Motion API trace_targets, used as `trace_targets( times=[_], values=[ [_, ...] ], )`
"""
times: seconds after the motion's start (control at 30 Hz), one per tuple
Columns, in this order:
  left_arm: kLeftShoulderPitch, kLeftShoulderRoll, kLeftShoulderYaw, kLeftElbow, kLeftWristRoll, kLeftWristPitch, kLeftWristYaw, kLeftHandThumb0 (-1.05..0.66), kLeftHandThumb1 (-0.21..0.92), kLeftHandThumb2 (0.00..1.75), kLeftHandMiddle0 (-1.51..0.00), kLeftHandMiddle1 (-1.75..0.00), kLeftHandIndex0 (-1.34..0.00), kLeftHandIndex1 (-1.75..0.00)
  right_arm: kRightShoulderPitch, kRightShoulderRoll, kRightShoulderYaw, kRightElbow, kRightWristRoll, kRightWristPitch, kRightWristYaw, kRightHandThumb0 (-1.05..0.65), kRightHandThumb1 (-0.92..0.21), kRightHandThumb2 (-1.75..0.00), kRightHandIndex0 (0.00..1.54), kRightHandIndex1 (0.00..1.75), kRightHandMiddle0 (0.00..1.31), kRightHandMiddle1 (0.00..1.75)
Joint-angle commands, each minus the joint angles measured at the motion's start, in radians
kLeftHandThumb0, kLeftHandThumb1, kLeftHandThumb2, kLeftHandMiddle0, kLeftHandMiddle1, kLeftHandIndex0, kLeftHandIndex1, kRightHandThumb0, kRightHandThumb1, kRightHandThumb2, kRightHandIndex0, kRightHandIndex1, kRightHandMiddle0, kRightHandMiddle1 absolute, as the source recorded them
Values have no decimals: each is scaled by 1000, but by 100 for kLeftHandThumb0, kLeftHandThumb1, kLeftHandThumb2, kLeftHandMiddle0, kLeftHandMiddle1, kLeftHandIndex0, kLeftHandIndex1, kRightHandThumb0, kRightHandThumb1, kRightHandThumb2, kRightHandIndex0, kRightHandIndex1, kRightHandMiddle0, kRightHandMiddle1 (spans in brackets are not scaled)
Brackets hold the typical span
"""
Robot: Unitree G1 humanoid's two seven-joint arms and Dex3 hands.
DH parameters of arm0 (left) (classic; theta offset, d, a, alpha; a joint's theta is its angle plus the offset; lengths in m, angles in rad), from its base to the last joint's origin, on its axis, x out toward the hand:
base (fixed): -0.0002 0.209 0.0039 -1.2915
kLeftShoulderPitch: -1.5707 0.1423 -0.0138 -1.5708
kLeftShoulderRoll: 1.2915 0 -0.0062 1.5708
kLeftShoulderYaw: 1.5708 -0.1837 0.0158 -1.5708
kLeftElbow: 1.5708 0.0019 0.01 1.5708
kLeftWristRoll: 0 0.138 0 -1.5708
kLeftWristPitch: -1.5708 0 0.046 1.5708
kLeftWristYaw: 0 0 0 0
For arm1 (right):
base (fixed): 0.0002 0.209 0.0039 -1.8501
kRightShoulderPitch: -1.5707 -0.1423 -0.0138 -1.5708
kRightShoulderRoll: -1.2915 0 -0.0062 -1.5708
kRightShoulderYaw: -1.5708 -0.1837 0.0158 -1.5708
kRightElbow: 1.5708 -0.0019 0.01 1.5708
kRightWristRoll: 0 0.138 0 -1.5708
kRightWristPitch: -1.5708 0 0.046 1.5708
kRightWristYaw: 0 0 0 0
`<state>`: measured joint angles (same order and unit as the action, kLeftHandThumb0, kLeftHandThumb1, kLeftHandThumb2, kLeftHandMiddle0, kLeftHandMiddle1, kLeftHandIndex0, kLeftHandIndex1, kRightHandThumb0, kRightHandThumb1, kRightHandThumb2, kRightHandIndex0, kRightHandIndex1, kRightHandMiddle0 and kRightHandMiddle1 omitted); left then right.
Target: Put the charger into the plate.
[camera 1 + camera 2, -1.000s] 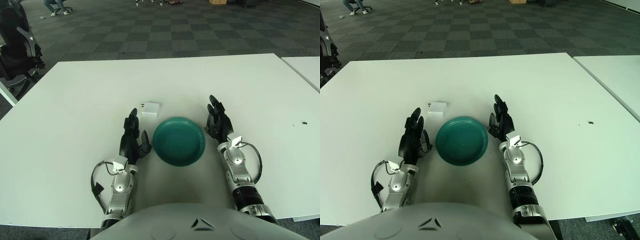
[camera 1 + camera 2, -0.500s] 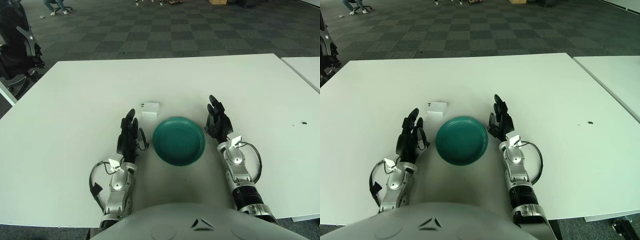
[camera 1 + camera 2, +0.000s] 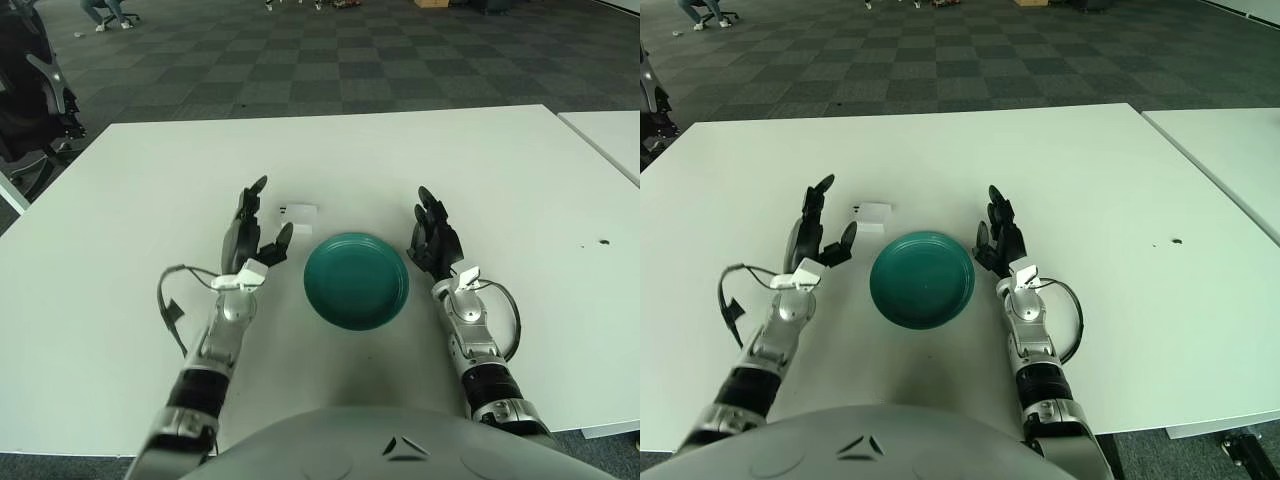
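A small white charger [image 3: 299, 217] lies on the white table just beyond the upper left rim of a teal plate [image 3: 356, 280]. My left hand [image 3: 252, 230] is raised above the table, fingers spread and holding nothing, a little left of and nearer than the charger. My right hand [image 3: 433, 235] is held open just above the table beside the plate's right rim. The plate holds nothing.
The white table [image 3: 140, 190] extends well beyond the hands on all sides. A second table edge [image 3: 610, 130] shows at far right, with a small dark mark [image 3: 603, 241] on my table. A black chair [image 3: 30, 90] stands off the far left corner.
My left hand has risen higher above the table and moved forward toward the charger, its arm stretching out. The right hand, plate and charger have stayed put.
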<state>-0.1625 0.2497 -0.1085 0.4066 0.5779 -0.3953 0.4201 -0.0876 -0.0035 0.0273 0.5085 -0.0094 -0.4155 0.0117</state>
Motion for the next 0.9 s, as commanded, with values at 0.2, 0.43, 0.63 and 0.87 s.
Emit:
trace_targets(
  times=[0.2,0.43,0.63,0.87],
  values=[
    [-263,203,-145,211,184,-61,-57,-105,92,49,-25,0,-9,-113,93,44,2,266,-3,111,-7,-99,-92,-93,5,1,0,16],
    [-341,232,-201,263,205,-55,-121,-105,92,41,-23,0,-10,-124,83,49,1,289,-4,106,-12,-98,-92,-92,6,1,0,18],
    [-388,248,-241,306,226,-53,-162,-105,92,38,-21,0,-10,-127,80,52,1,300,-6,102,-12,-97,-92,-92,6,0,0,17],
    [-482,243,-304,456,245,-82,-207,-105,92,38,-19,0,-5,-125,77,56,2,320,-8,87,-13,-96,-92,-92,6,1,0,19]
  ],
)
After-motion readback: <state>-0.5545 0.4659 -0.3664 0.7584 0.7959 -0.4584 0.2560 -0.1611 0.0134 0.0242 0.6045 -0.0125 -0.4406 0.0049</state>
